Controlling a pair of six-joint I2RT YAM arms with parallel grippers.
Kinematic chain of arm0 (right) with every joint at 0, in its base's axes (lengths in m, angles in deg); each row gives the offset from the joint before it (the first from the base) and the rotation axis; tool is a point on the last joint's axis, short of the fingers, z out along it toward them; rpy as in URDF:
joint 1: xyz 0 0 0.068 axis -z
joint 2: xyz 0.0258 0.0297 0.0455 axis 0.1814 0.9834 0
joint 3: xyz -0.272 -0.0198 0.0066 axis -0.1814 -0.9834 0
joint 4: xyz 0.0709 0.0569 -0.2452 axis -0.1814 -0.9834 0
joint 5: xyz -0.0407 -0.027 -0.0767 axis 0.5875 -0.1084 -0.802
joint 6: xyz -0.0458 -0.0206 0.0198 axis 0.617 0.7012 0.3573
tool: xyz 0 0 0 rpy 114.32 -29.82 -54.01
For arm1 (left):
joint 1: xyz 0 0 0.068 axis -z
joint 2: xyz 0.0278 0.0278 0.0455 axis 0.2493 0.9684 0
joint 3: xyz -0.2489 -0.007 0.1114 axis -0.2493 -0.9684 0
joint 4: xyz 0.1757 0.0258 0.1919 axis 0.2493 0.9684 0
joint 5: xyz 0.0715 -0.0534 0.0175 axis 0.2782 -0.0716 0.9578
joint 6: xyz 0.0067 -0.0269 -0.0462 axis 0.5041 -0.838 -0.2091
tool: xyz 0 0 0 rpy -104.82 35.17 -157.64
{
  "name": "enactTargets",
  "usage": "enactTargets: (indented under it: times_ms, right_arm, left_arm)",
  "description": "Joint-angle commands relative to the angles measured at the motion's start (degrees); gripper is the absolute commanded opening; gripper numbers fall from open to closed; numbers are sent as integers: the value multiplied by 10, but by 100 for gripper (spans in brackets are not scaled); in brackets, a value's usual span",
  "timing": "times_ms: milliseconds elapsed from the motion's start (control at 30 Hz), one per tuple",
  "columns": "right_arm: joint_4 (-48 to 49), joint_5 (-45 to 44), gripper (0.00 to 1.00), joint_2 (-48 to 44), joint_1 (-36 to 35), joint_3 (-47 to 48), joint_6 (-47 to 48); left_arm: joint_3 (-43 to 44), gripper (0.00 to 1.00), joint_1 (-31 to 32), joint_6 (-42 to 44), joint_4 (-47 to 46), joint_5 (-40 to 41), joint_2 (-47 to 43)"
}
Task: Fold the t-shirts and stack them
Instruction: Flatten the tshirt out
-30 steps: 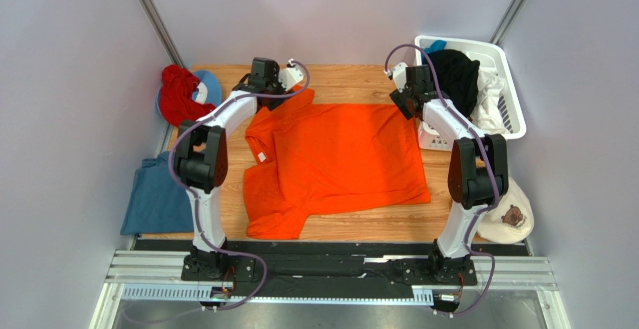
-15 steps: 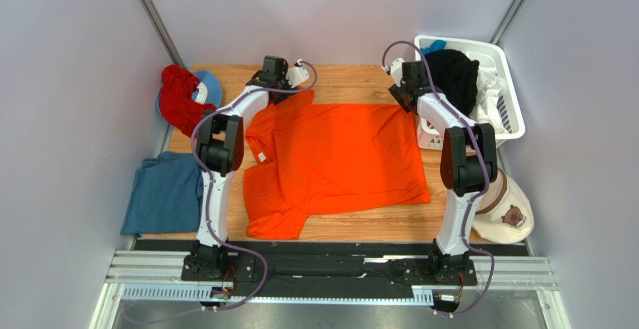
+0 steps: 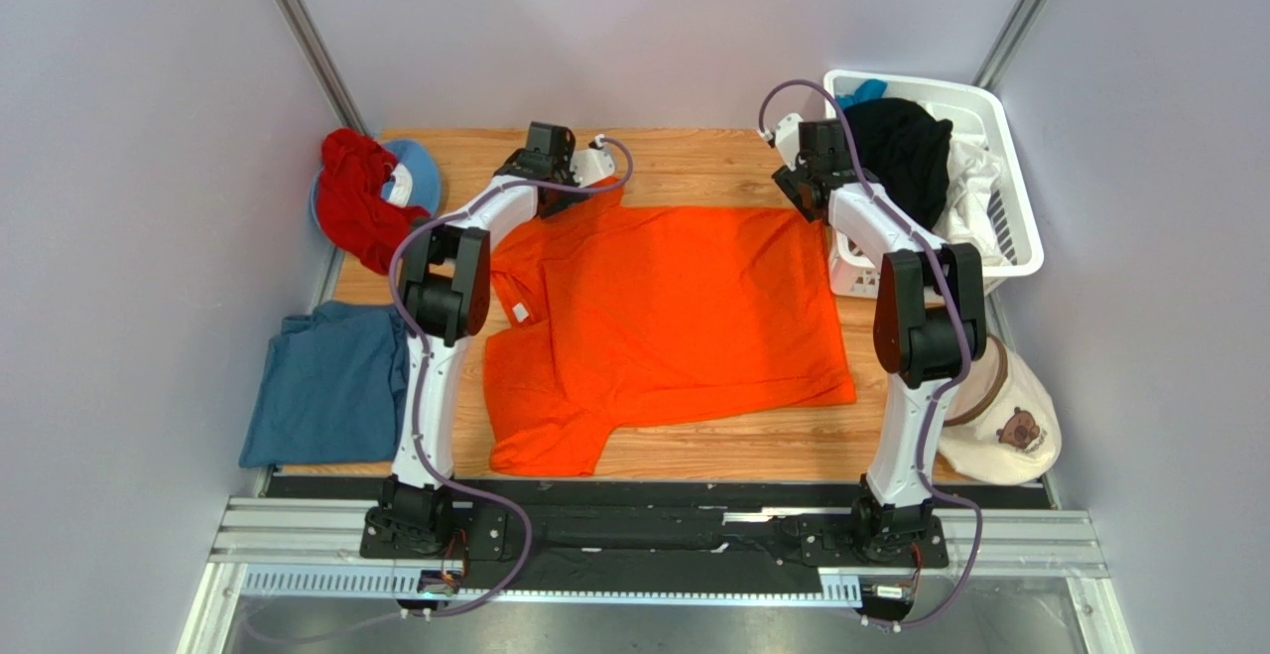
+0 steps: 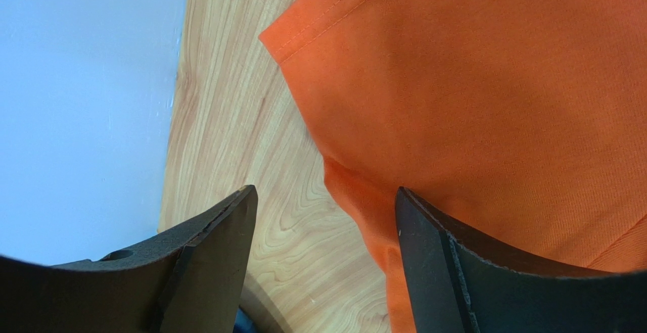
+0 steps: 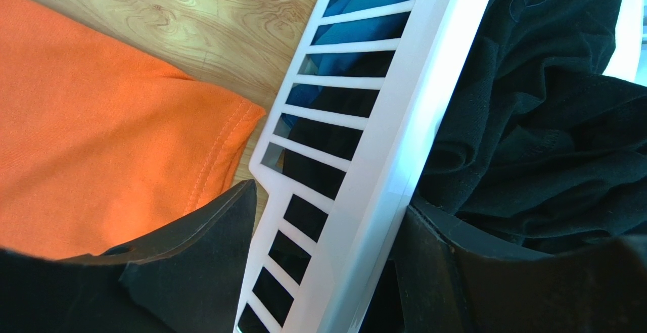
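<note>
The light is bright and even all over. Shadows are soft and small. The orange t-shirt [image 3: 671, 312] looks very bright. In the wrist views the dark fingers [image 4: 205, 272] are very close and a bit blurry, but the wood grain of the worktop [image 4: 228, 121] looks sharp.

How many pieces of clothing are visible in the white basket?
3 in the basket: a black one in the middle, a white one at its right side, a blue one at its far left corner. Others may be hidden beneath.
</note>
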Motion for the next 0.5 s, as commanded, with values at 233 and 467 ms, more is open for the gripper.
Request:
enactTargets:
  times_ms: [233,467]
  right_arm:
    - [-2,51,65,-30,-26,-18,7]
    - [2,49,65,-52,-30,-29,15]
  left_arm:
    - [96,79,-8,58,26,18,64]
    - [162,79,-19,84,39,28,110]
